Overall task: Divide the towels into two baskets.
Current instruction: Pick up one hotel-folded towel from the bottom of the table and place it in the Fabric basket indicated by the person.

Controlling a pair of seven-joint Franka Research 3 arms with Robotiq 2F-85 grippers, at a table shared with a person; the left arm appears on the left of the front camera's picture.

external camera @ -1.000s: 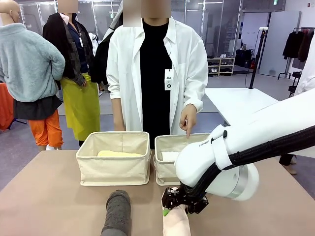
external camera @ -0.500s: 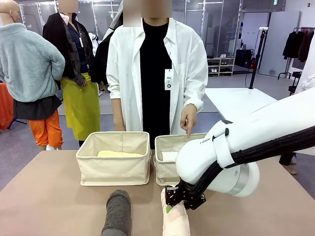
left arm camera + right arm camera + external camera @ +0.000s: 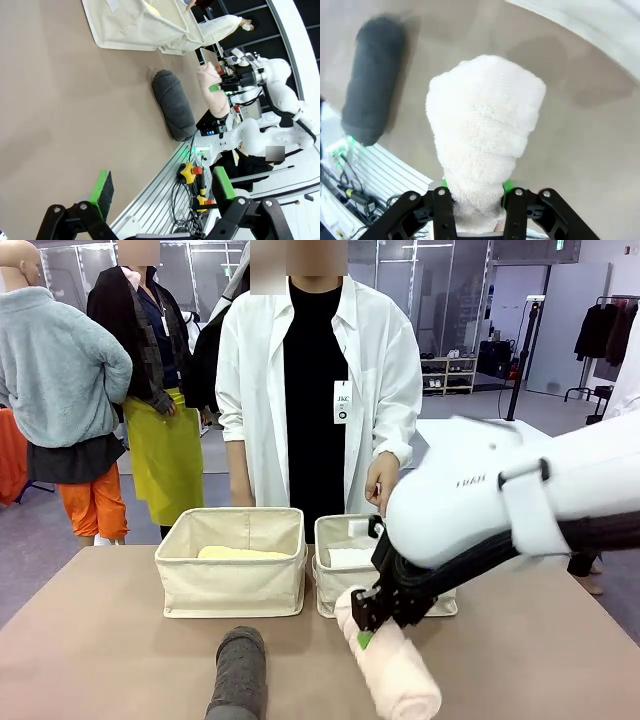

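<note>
Right pincer (image 3: 365,627) clamped across the middle of the pink towel (image 3: 398,672). The roll hangs tilted just in front of the right basket (image 3: 335,592), one end lower and nearer my front camera. Grey towel (image 3: 240,672) lies on the counter (image 3: 100,640), beside the pink one but apart from it. Yellow towel (image 3: 240,553) sits in the left basket (image 3: 230,585), white towel (image 3: 350,557) in the right one. I see the left pincer (image 3: 162,186) gaping wide with nothing between its pads (bare counter beneath). Person's hand (image 3: 380,485) hangs above the right basket's far side.

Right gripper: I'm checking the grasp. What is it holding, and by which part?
The right gripper holds the pale pink towel, pinched near its middle.
</note>
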